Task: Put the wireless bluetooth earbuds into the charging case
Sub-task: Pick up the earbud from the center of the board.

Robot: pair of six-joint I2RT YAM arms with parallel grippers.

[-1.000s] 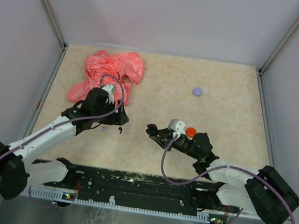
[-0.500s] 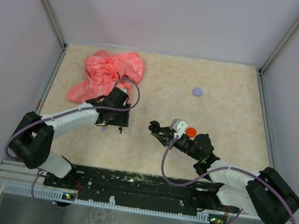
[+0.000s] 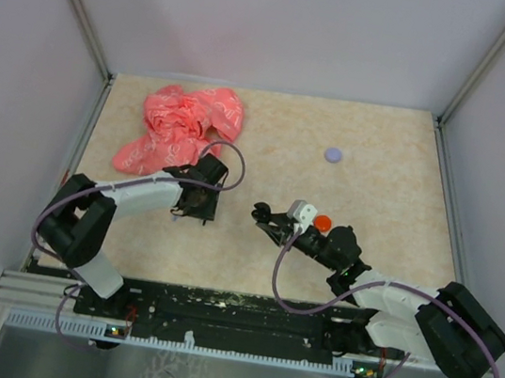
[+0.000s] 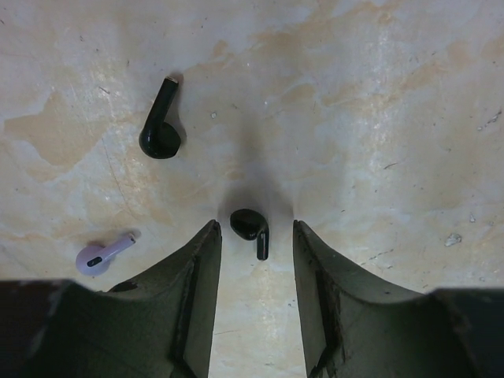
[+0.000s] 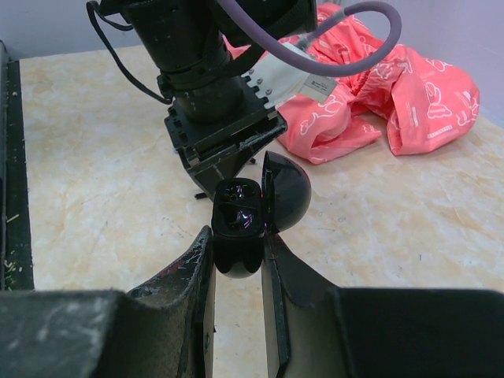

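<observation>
Left pincer (image 4: pixel 255 230) is down at the desk (image 4: pixel 378 94), jaws apart, straddling a black earbud (image 4: pixel 249 224). Bud lies flat between the tips, head away from the wrist, stem toward it. Thin gap each side, no contact I can see. So this is the pick step, grasp not made yet.

Just outside the jaws: purple earbud (image 4: pixel 102 253) beside the left finger, second black earbud (image 4: pixel 160 132) further ahead on the left. Both loose on the desk, none in the case.

Right pincer (image 5: pixel 236 240) is clamped on the charging case (image 5: pixel 236 224), which looks held off the desk near the left pincer. Lid (image 5: pixel 287 193) is flipped open. Wells are dark, so can't say for sure they're empty.

Further out: pink bag (image 3: pixel 181 126) back left, purple disc (image 3: pixel 335 154), red disc (image 3: pixel 323 222) by the right wrist. Not in play.

Next, my read: squeeze squarely on the bud. It's small and smooth, so it may twist or pop out. Then lift, carry across, line the stem up with a well. Orientation in the grip will decide whether it seats.
</observation>
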